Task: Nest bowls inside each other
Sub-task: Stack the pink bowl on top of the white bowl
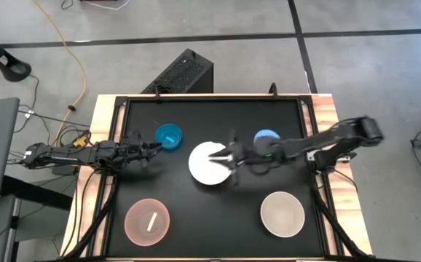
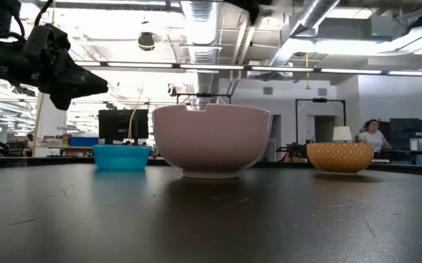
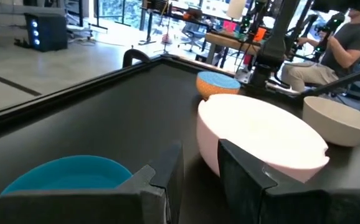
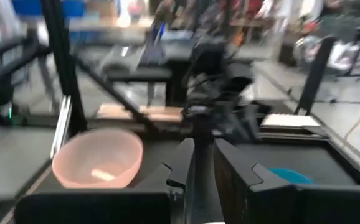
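Note:
The white bowl (image 1: 209, 166) stands upright at the table's middle. The teal bowl (image 1: 168, 135) sits to its far left. The light blue bowl with a reddish outside (image 1: 266, 137) sits to its far right. Near the front edge stand the pink bowl (image 1: 147, 220) and the cream bowl (image 1: 282, 213). My right gripper (image 1: 223, 156) hovers level above the white bowl, high over its rim, fingers a narrow gap apart with nothing between them (image 4: 205, 149). My left gripper (image 1: 154, 149) waits beside the teal bowl (image 3: 61, 177), also narrowly open (image 3: 200, 155) and empty.
A raised frame (image 1: 309, 131) runs round the black table top. A black box (image 1: 185, 73) stands on the floor behind the table. A person (image 3: 339, 37) sits beyond the table's right side. Bare table lies between the pink and cream bowls.

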`<state>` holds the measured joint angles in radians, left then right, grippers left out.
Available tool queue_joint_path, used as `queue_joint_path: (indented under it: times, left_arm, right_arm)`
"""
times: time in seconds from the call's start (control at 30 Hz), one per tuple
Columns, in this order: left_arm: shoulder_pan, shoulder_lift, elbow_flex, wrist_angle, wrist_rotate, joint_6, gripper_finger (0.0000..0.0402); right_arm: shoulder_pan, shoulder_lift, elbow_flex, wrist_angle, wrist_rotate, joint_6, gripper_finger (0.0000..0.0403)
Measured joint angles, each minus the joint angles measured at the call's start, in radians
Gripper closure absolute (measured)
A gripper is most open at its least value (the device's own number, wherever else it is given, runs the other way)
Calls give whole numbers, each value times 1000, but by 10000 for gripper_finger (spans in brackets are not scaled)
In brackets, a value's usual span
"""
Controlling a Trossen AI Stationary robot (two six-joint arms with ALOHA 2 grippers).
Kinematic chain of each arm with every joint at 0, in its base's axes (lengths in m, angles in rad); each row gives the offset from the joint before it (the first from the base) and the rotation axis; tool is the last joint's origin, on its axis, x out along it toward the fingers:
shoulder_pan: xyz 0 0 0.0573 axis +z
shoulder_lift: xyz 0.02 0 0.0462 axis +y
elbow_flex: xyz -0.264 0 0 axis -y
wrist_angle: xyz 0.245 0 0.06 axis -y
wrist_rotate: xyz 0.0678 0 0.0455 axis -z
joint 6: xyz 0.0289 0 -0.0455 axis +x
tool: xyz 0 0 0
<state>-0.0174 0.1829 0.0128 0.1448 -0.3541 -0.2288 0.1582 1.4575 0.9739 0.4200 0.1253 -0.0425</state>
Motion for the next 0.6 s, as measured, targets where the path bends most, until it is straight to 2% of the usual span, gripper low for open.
queue_joint_path:
  times: [0.13, 0.3, 0.43, 0.6]
  left_arm:
    - [0, 0, 0, -16, 41, 0, 313]
    - [0, 0, 0, -29, 56, -2, 313]
    - [0, 0, 0, -31, 61, -3, 313]
    - [0, 0, 0, -48, 62, -3, 313]
  right_arm:
    - [36, 227, 288, -194, -4, -67, 317]
    - [69, 449, 596, -339, -28, -117, 293]
    - [79, 584, 791, -503, -129, -142, 264]
    - [74, 713, 977, -603, -338, -177, 233]
